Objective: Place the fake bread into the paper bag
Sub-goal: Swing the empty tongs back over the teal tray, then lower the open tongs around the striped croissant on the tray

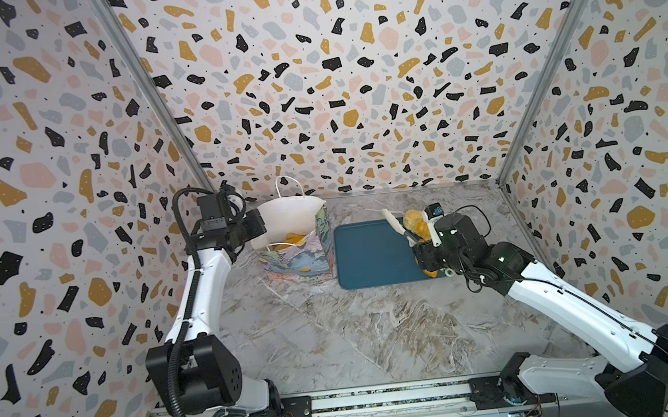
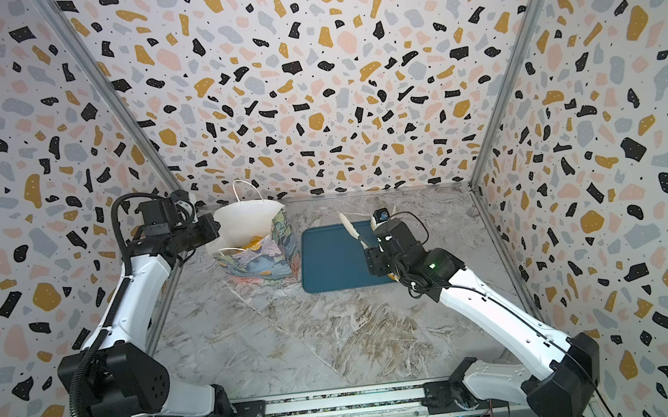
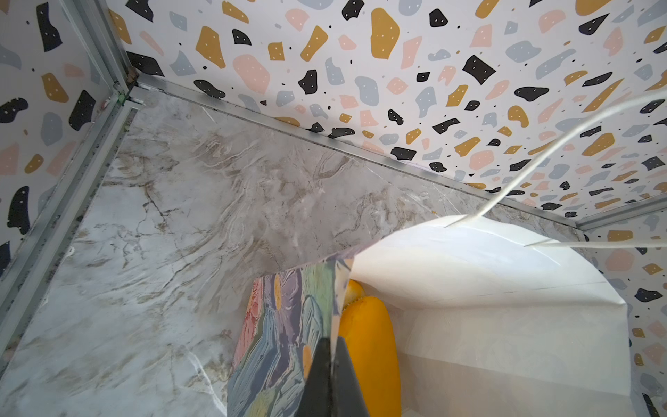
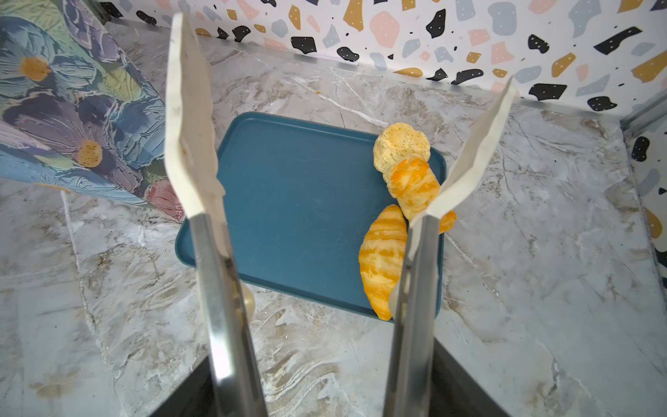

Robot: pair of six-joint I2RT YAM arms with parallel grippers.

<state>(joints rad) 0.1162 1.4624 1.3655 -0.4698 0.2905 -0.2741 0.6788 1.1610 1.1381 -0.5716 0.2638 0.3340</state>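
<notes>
1. My right gripper (image 1: 426, 246) clamps the tongs (image 4: 195, 144); their blades hang spread and empty over the tray (image 4: 296, 202).
2. The striped roll (image 4: 383, 260) lies under the blade away from the paper bag (image 1: 295, 259), lengthwise along my reach, at the tray's rim.
3. Two more rolls touch beyond it.
4. Farthest, my left gripper (image 3: 330, 379) pinches the bag's rim, mouth open.

The paper bag (image 1: 296, 263) stood just left of the tray (image 1: 366, 256). On the tray's right side a bun (image 4: 400, 144) lay behind one croissant (image 4: 411, 187), with a second croissant (image 4: 383, 256) before it. Another bread (image 3: 368, 343) lay in the bag. My tongs (image 4: 213, 274) hung over the tray.
</notes>
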